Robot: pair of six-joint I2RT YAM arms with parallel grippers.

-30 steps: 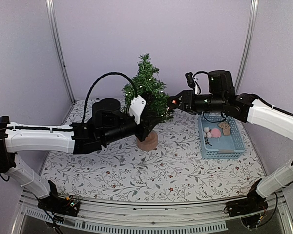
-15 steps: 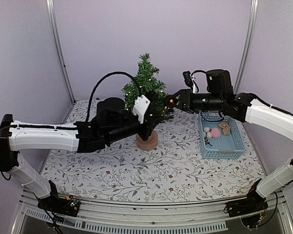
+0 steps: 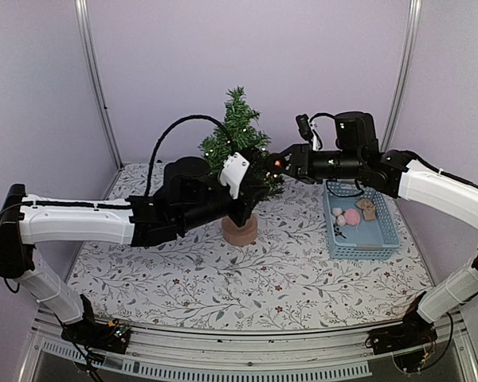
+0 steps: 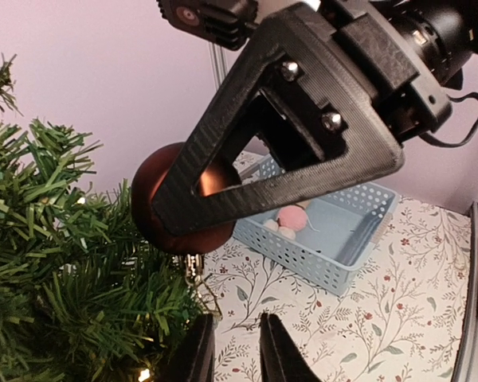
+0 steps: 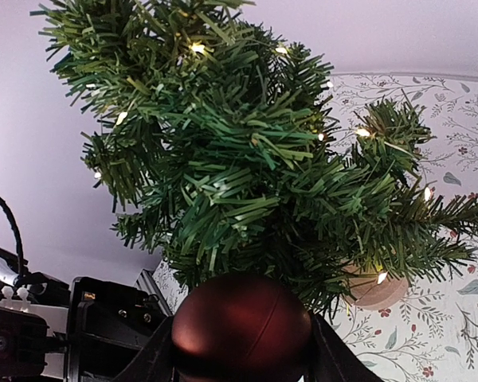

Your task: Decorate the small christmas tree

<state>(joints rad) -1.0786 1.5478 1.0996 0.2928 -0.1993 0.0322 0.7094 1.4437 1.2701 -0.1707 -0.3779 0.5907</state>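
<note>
The left gripper, fingers narrowly parted with nothing between them, sits high beside the small christmas tree. The tree stands at the far middle of the table, lit, with no ornament visibly hung. The right gripper clasps a dark red bauble just beside the tree's right branches, not yet hooked on. The blue basket, far right, holds more decorations, so the job looks barely begun.

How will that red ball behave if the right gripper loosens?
The red ball looks smooth and round, so it would probably slip and roll. Its glossy shell may be fragile. Held by the right gripper alone, likely light.
</note>
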